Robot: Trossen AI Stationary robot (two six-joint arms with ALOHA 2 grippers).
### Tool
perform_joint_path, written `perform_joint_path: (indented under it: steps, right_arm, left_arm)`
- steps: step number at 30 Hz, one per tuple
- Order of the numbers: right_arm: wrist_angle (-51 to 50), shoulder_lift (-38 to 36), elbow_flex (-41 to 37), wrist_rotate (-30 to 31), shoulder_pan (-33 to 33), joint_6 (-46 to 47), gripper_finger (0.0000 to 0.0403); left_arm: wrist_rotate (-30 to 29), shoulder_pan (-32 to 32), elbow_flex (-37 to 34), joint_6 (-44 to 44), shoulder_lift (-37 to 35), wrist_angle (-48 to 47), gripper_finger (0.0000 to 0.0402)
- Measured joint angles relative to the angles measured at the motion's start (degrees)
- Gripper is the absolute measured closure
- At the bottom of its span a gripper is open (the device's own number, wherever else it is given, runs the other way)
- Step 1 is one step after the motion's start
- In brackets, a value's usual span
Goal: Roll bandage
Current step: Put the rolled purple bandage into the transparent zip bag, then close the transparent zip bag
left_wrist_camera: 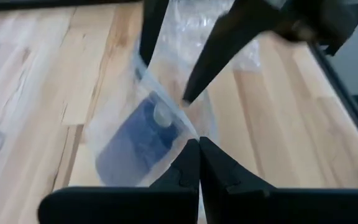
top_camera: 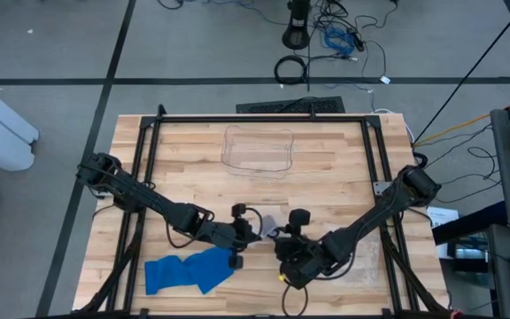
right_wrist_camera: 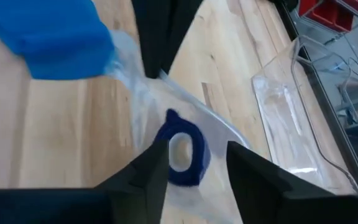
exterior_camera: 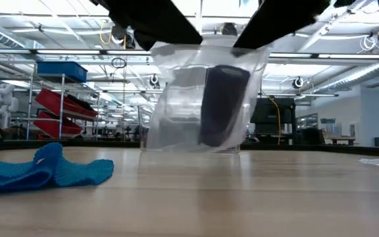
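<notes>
A rolled dark blue bandage (right_wrist_camera: 182, 149) is seen inside a clear plastic bag (exterior_camera: 199, 102), which is held above the wooden table (top_camera: 326, 177) near its middle front. The bag's edge is pinched by the left gripper (left_wrist_camera: 199, 163), its fingers pressed together. The right gripper (right_wrist_camera: 194, 168) is positioned at the bag's top edge with its fingers apart. A loose blue cloth (top_camera: 189, 270) is laid flat near the table's front left. In the low view, the grippers are cut off, and the roll is blurred behind the plastic.

There are two robot arms, and each has one gripper: the left gripper (left_wrist_camera: 197, 163) and the right gripper (right_wrist_camera: 197, 163). There is one held clear bag (exterior_camera: 196, 99), more clear plastic bagging on the table, one blue roll (right_wrist_camera: 182, 149), one blue cloth (top_camera: 189, 270), one clear tray (top_camera: 258, 149) and one wooden table (top_camera: 193, 168).
</notes>
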Motion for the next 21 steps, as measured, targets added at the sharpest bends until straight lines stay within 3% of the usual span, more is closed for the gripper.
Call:
perform_joint_path:
  steps: [6,13,16,21]
  right_arm:
    - [-0.49,-3.37,0.00,-0.24,2.63,-1.72,0.0234]
    - [0.90,-3.89,0.06,-2.27,4.71,-9.87,0.0212]
    - [2.19,-2.67,0.04,-4.89,4.57,-11.05,0.0191]
    - [2.02,-1.07,0.04,-4.04,4.53,-11.61,0.0134]
  left_arm:
    - [-1.16,0.00,0.00,-1.26,0.00,-1.75,0.0402]
    - [-1.30,0.00,0.00,0.48,0.00,-1.83,0.0402]
    - [-1.35,0.02,0.02,0.52,0.00,-1.86,0.0402]
    - [-1.52,0.11,0.73,0.49,-0.01,-1.80,0.0402]
